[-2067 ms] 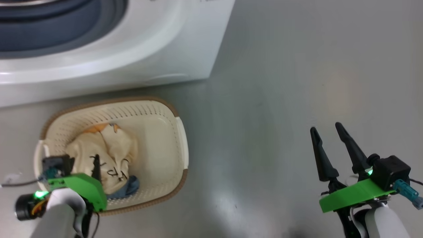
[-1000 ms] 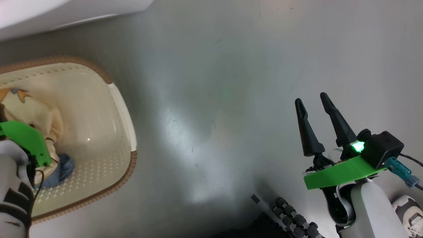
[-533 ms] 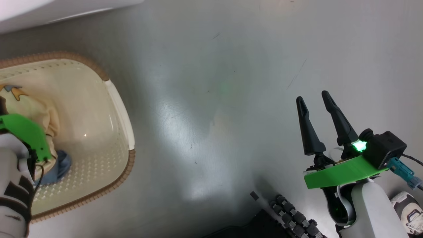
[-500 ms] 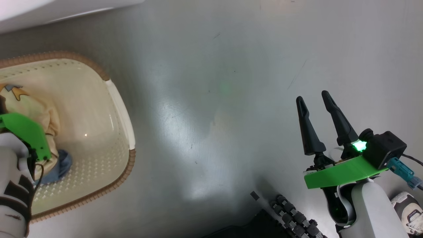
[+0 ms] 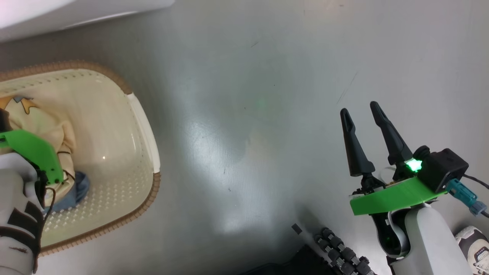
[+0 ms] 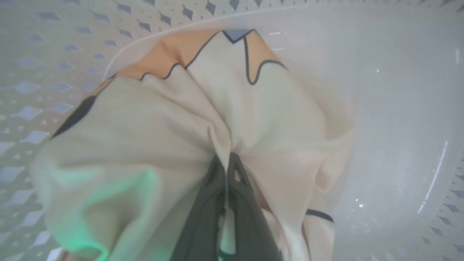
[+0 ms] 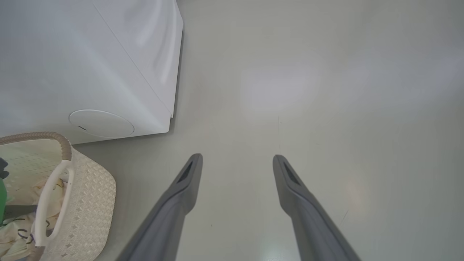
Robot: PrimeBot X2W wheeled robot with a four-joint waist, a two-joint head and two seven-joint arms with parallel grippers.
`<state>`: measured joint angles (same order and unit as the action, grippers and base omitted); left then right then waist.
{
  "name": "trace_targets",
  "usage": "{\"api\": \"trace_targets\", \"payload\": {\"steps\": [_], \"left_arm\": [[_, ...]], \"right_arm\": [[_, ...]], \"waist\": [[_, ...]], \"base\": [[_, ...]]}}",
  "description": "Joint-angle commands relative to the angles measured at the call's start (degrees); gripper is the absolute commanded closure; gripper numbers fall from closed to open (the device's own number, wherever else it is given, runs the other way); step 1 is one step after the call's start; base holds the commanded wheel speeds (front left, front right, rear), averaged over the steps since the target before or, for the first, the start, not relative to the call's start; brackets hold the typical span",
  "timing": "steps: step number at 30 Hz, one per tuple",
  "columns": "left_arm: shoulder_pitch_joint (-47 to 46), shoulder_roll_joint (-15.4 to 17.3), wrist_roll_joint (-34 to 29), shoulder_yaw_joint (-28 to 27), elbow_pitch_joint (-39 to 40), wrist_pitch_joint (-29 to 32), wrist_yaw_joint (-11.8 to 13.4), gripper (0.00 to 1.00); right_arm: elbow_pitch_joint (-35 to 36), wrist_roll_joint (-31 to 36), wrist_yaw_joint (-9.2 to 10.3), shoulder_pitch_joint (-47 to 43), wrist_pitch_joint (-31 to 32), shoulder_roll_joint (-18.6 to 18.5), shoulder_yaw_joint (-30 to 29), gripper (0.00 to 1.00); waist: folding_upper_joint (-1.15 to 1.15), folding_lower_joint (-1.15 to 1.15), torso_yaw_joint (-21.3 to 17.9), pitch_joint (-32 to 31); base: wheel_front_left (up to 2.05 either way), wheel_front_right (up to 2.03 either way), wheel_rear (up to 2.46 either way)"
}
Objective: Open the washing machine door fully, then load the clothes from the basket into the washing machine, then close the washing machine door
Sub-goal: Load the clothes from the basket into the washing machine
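Two garments lie in the basket (image 5: 143, 126): the left claw (image 6: 228, 159) is pinched shut on a thin fold of the cream shirt (image 6: 181, 119), and the right claw (image 5: 359, 107) hangs open over the floor (image 5: 248, 114), so on lifting the fold may slip out or the blue garment (image 5: 78, 187) may be left behind.

You see clothes (image 6: 145, 145): soft matt cloth, creased; basket (image 5: 126, 191): smooth cream plastic, slight sheen, holed walls, woven-look brown rim; washing machine (image 7: 72, 61): glossy white casing; floor (image 5: 248, 114): smooth grey, shiny glare patches; your right gripper (image 5: 358, 107): matt dark plastic-looking fingers (image 5: 355, 152).
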<state>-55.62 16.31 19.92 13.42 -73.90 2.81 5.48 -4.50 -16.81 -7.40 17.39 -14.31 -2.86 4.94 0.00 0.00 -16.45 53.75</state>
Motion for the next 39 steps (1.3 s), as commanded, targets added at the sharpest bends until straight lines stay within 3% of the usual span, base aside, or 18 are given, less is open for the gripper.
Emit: {"api": "trace_targets", "payload": {"steps": [1,28,32,39], "left_arm": [[2.4,1.9,0.6,-1.1,0.1,-1.0,-0.1,1.00],[14.0,-3.1,4.9,-2.0,2.0,-17.0,-5.7,1.00],[16.8,-3.1,4.7,-2.1,5.2,-17.7,-5.6,1.00],[24.5,-2.6,3.0,-3.7,17.4,-17.8,-3.8,1.00]], "right_arm": [[0.8,0.1,-0.09,-1.2,-0.7,-0.2,1.2,0.00],[-2.8,1.6,-0.09,-3.1,-0.7,-2.3,1.3,0.00],[-3.3,1.8,-0.09,-4.0,-0.7,-2.6,1.2,0.00],[-3.9,2.0,-0.09,-5.5,-0.4,-2.5,1.4,0.00]], "waist": [[0.00,0.00,-0.2,-0.6],[0.00,0.00,7.5,-22.5],[0.00,0.00,8.7,-25.4],[0.00,0.00,10.0,-29.8]], "base": [[0.00,0.00,0.00],[0.00,0.00,0.00],[0.00,0.00,0.00],[0.00,0.00,0.00]]}}
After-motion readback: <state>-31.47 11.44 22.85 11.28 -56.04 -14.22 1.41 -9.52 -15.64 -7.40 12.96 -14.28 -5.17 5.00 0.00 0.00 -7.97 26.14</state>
